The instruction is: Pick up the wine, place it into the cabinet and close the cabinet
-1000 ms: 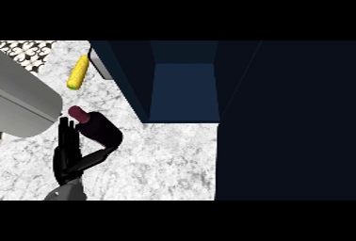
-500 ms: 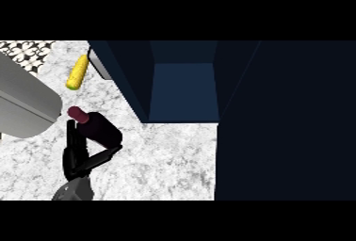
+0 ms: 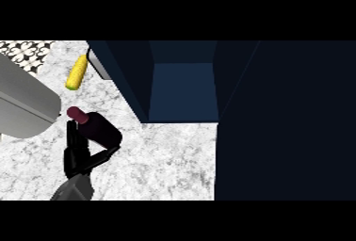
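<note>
The wine bottle, dark maroon with a reddish cap, stands on the marble counter just left of the open cabinet. My left hand comes up from the lower left and brackets the bottle. Its straight fingers lie along the bottle's left side, and the thumb reaches under its lower right. The bottle stays on the counter. The cabinet's blue inside shows, and its dark door stands open at the right. My right hand does not show.
A yellow corn cob lies at the back left, beside the cabinet's left wall. A grey basin fills the left edge, close to the bottle's cap. Patterned tiles show in the top left corner.
My left hand has moved up and right to the bottle, its spread fingers coming together along the bottle's left side. The bottle has not moved.
</note>
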Robot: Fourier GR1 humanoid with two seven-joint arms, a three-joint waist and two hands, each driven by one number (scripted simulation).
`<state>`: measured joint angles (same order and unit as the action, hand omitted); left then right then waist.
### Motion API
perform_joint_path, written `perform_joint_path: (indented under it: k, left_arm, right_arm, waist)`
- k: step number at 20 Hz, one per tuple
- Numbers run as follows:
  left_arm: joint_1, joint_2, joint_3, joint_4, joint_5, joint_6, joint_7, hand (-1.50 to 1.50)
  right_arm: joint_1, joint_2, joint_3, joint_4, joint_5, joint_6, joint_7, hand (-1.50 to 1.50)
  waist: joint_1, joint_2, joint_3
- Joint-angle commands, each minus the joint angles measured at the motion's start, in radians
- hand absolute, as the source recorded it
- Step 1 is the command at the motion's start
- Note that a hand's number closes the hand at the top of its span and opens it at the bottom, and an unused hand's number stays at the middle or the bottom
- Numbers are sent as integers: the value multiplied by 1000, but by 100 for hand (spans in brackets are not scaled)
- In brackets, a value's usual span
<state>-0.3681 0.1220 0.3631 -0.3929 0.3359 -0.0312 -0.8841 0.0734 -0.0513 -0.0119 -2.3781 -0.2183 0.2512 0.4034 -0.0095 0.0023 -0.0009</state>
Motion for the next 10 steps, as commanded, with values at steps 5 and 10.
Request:
perform_joint_path:
  k: [5,10]
  left_arm:
    - [-77,19,15,162,6,-45,-98,150]
    - [-58,13,4,192,2,-90,-117,150]
  right_arm:
    - [-4,-28,-31,-57,-62,2,64,-150]
    - [63,-35,-96,30,-84,79,-80,-150]
  waist:
    - [-7,2,-1]
    - [-9,2,0]
